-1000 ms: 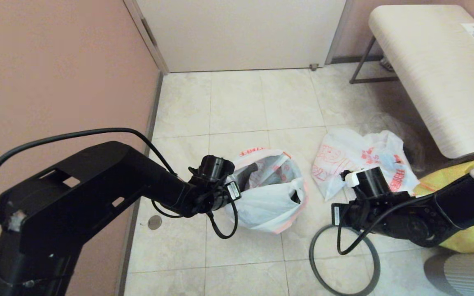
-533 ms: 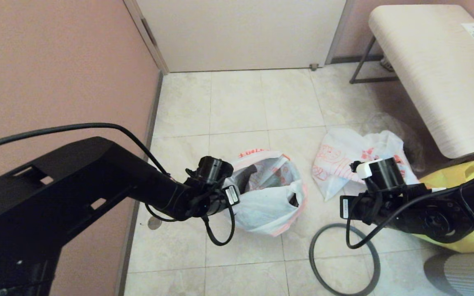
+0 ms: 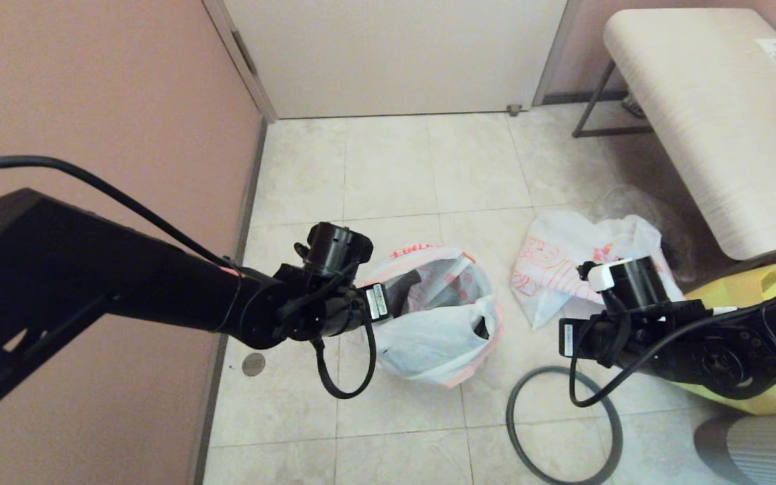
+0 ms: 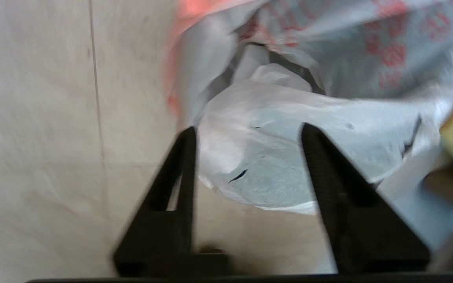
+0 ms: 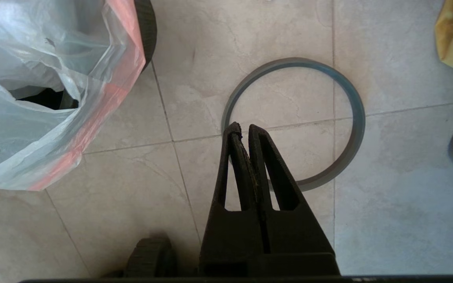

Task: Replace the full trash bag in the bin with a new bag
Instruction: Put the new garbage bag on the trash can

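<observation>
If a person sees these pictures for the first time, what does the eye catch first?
First, the white and pink bag draped over the bin at the middle of the floor, with the open left gripper just beside it. Next, the grey hoop lying loose on the tiles near the shut right gripper. A second crumpled bag lies behind.

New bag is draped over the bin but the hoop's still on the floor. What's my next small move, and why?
Probably keep the right gripper, which is shut, still, and move the left gripper to the bag's back-left rim to go on fitting it over the bin. The bag isn't fully fitted yet, and the left gripper is open beside it.
</observation>
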Tool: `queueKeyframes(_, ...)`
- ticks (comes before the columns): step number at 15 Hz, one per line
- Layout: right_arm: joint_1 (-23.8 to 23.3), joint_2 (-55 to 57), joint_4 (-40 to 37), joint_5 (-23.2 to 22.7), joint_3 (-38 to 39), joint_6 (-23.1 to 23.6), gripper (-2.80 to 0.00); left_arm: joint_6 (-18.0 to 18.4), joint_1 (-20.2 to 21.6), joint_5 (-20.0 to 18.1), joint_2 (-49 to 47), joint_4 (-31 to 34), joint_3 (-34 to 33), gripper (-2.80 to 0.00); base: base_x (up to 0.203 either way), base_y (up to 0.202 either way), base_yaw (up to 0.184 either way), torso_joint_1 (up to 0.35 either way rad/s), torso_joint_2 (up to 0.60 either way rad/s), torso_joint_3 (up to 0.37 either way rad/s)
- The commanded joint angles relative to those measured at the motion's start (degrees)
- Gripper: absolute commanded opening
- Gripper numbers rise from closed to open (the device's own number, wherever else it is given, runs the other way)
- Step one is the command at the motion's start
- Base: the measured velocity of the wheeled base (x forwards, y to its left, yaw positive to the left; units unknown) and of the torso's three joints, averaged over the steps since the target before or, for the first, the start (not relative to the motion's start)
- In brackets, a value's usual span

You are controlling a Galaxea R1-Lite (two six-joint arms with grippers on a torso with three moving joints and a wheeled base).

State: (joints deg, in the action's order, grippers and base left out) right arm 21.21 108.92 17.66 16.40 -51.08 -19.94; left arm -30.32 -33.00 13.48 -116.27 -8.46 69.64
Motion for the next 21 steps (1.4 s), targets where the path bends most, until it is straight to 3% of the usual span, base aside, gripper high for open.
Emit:
queueKeyframes(1,0.06,-0.20,0.11,0.04,-0.07,-0.10,-2.80,5.36,-0.34,0.25,-1.41,1.79,2.89,-2.80,0.000,0.000,0.000,0.000,0.00,0.000)
queueKeyframes(2,0.11,-0.11,0.18,0.04,-0.07,-0.14,-2.80,9.38,-0.38,0.30,-2.50,5.04,5.15,-2.80,0.000,0.000,0.000,0.000,0.00,0.000)
queueKeyframes(4,0.06,0.15,0.43,-0.13,-0.16,-0.18,-2.80,12.26,-0.44,0.31,-5.60,8.23,9.66,-2.80,0.000,0.000,0.000,0.000,0.00,0.000)
queueKeyframes(9,0.06,0.03,2.99,-1.56,-0.07,-1.46,-2.80,14.07,0.28,0.56,-17.53,9.59,27.18,-2.80,0.000,0.000,0.000,0.000,0.00,0.000)
queueKeyframes(13,-0.11,-1.60,3.75,-2.51,-0.08,-1.67,-2.80,14.01,1.26,1.99,-25.90,16.72,41.64,-2.80,0.000,0.000,0.000,0.000,0.00,0.000)
queueKeyframes(16,0.46,-2.74,5.52,-3.13,1.03,-2.71,-2.80,13.83,2.16,2.57,-24.89,7.83,41.78,-2.80,0.000,0.000,0.000,0.000,0.00,0.000)
queueKeyframes(21,1.10,-0.15,8.44,-3.70,2.28,-2.73,-2.80,8.33,2.41,2.78,-20.83,8.11,41.01,-2.80,0.000,0.000,0.000,0.000,0.00,0.000)
